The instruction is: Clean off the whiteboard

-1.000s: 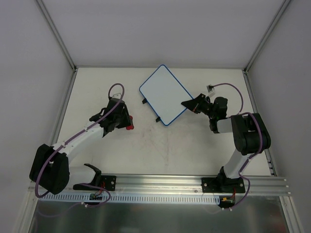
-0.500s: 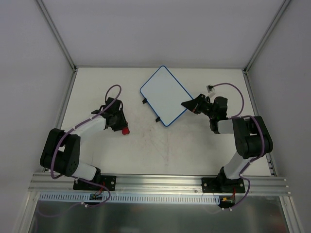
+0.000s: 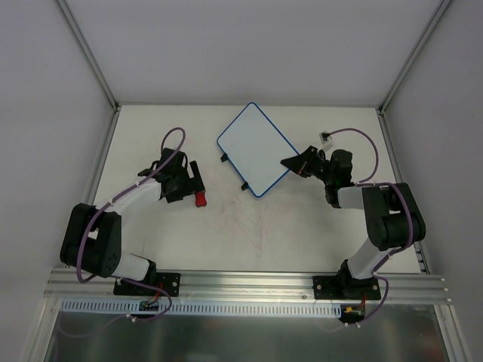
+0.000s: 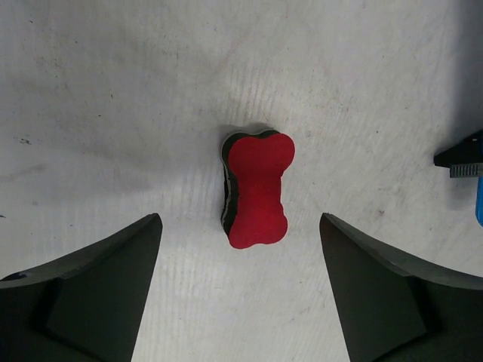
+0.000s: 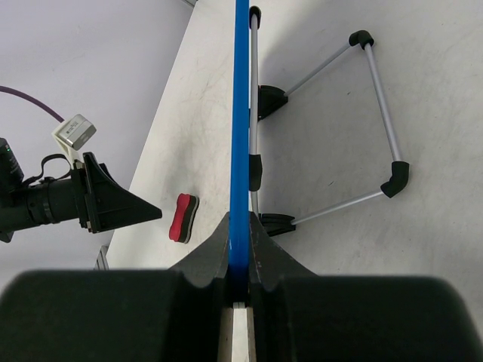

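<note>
Whiteboard [image 3: 255, 148] sits toward the far middle of the table [image 3: 264, 234], turned diagonal in the top cam, face plain white w/ thin blue rim. In the right wrist cam it's edge-on, propped on a wire stand [image 5: 377, 98] w/ black feet. Right gripper [image 5: 240, 234] is clamped on the board's rim, on the edge nearest the right arm, fingers pinched tight either side of the blue strip. Red eraser [image 4: 256, 192] lies on the table well left of the board, bone-shaped, black layer underneath. Left gripper [image 4: 240, 216] hangs right over it, jaws spread wide, eraser btwn them but not touching either finger.
</note>
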You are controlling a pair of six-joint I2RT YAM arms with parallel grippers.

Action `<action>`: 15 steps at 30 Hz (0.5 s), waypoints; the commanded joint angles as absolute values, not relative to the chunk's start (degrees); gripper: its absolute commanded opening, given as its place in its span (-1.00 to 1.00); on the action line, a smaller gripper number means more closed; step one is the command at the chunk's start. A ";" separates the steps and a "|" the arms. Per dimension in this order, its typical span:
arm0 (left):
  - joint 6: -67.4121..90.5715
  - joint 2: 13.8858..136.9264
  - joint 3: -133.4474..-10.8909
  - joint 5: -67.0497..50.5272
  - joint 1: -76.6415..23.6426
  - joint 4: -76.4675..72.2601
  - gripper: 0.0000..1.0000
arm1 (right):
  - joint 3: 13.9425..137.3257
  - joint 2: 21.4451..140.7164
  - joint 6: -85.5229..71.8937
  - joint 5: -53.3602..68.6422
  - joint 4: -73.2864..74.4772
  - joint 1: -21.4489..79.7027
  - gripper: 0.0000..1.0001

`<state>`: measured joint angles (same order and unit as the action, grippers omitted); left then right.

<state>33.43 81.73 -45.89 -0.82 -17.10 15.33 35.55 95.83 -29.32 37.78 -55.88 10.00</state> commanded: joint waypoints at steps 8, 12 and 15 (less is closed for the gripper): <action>33.93 71.02 -39.82 4.39 -15.91 12.93 0.86 | 37.18 92.81 -26.28 40.34 -52.48 11.95 -0.68; 33.93 65.93 -35.87 5.45 -15.91 11.16 0.89 | 37.18 92.55 -25.93 40.17 -52.21 12.13 -0.51; 33.49 63.02 -35.16 5.71 -15.91 11.07 0.90 | 37.18 92.55 -25.93 40.17 -52.21 12.13 -0.46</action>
<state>33.54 65.84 -35.70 3.86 -16.38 13.08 35.79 94.87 -27.31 38.44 -52.18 11.51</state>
